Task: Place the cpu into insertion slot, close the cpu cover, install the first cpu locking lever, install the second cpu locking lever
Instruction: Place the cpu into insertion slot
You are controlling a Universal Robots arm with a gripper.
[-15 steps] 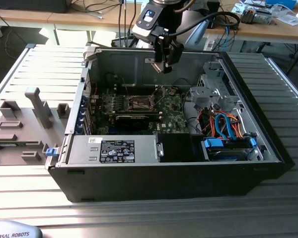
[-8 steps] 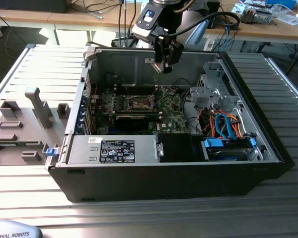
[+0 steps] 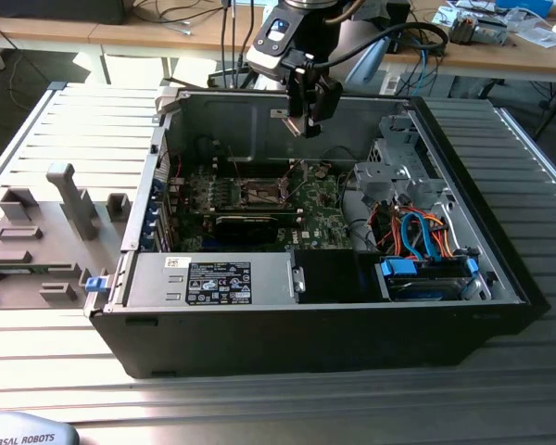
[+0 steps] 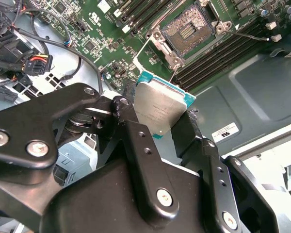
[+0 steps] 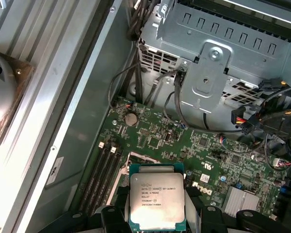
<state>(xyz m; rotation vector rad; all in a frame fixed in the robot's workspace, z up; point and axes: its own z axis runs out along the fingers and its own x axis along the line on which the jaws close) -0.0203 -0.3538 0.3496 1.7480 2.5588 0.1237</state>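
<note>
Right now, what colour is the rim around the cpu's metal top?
Teal-green, framing the silver-grey top of the cpu; it shows best in the first wrist view.

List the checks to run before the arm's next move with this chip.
1. Grip: gripper shut on the cpu by opposite edges: ok.
2. The cpu's metal top faces away from the motherboard: ok.
3. The socket is uncovered, contacts bare, nothing in it: ok.
4. The cpu squared up over the socket: not yet.
5. Loose cables lie clear of the socket: ok.
</note>
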